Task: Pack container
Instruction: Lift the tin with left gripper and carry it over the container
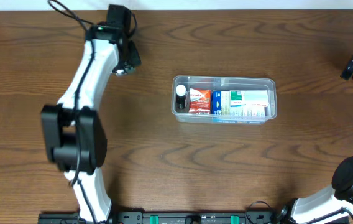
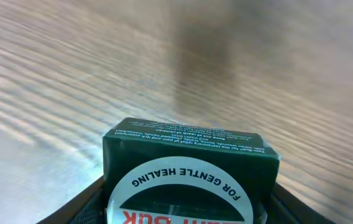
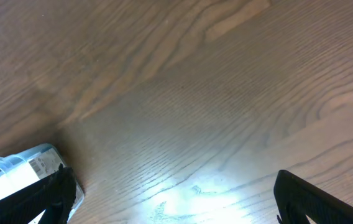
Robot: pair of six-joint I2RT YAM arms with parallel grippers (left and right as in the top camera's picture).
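I am watching the left tool (image 1: 127, 60) hanging over the counter (image 1: 226, 168), a short way left of the container (image 1: 273, 93). On its wrist camera it is gripping a dark green box (image 2: 189, 146). Its two dark fingers (image 2: 80, 205) are pressing in on the box's left and right sides, and the box is filling the lower middle of that view. Dark print reading "FOR GENTLE HEALING" is curving around a round label on the face turned to the camera. Red letters are showing below it, cut off by the bottom edge. The wood grain behind the box is looking blurred, and the box is clear of the counter.

The container is sitting flat near the middle of the counter, its long side running left to right. Inside it, a small bottle (image 1: 181, 98) with a white cap is occupying the left end. A red packet (image 1: 199, 101) is lying just beside the bottle, then a blue box (image 1: 217, 103), and a white and green box (image 1: 249, 102) is filling the right half.

The right tool (image 3: 175, 202) is hovering wide open near the far right edge of the counter, also apart from the container. Its fingers (image 3: 313, 199) are showing at the lower corners of its wrist view, with only bare wood between them. A rounded corner of the container is showing at the lower left of that view, partly behind one finger.
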